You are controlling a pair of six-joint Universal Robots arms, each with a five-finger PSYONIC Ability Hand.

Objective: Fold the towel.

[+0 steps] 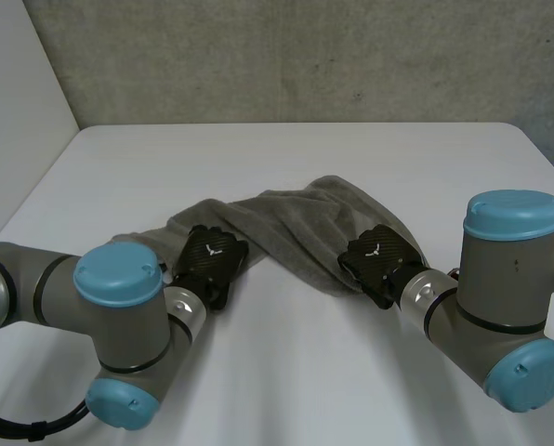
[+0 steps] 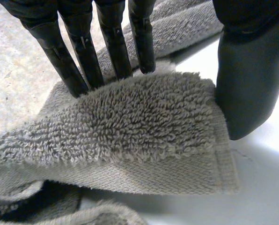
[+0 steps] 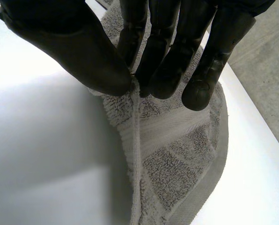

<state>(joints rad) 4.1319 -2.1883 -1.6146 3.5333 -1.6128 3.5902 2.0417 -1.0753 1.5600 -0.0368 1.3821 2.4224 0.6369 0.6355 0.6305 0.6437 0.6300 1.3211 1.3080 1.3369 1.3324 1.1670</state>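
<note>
Grey terry towel (image 1: 291, 228) stretches bunched across the middle of the white table (image 1: 286, 372), one end pinched between the thumb and straight fingers of my left hand (image 1: 210, 262), the other end's hem clamped in my right hand (image 1: 381, 260).

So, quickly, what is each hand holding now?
Left hand: closed on a corner of the grey terry towel.
Right hand: closed on the towel's edge.

White table (image 1: 286, 158), rounded far corners; grey concrete wall (image 1: 305, 56) behind; white panel (image 1: 17, 74) at left.
</note>
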